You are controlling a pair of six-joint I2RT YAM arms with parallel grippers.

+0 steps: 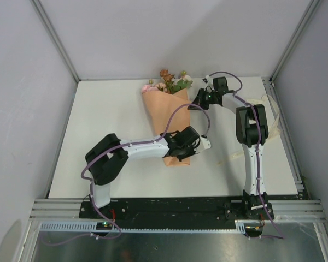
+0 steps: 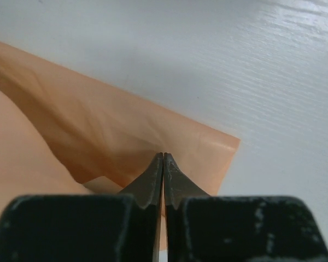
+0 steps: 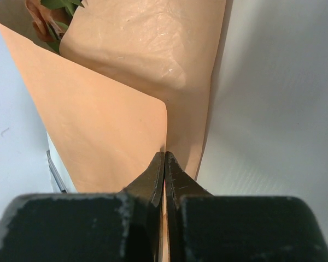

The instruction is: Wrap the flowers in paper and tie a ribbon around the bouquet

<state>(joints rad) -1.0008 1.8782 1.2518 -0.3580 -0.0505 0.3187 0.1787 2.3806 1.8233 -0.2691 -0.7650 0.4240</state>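
1. Left wrist view: left gripper [image 2: 163, 164] pinched tight, tips meeting on a fold of the paper [image 2: 126, 136], with a thin peach sliver showing between the jaws. It holds the paper, nothing else.
2. Right gripper [image 3: 164, 161] also pinched narrow, with the paper's overlapping edge running down between its jaws.
3. Relative to the bouquet [image 1: 169, 117]: the left gripper is at its narrow stem end on the right side, and the right gripper is at its upper right edge, just beside the blooms.
4. Bouquet's long axis runs from the flowers [image 1: 172, 82] at the far end to the narrow tip toward the arm bases, nearly straight. It lies flat on the table [image 1: 109, 136], about mid-table and toward the back.
5. Ribbon [image 1: 231, 158] lies to the right of the bouquet, well apart from it and past the right arm. My read is that the right arm is nearer to fetch it, while the left soon lets go of the wrap.
6. Looks: matte peach paper rolled into a cone with one flap lapped over, seam not fastened; pink, rusty and cream blooms with green leaves poke out the wide end. No ribbon on the bouquet yet.
7. Risk: the flap likely springs open if either pinch lets go.
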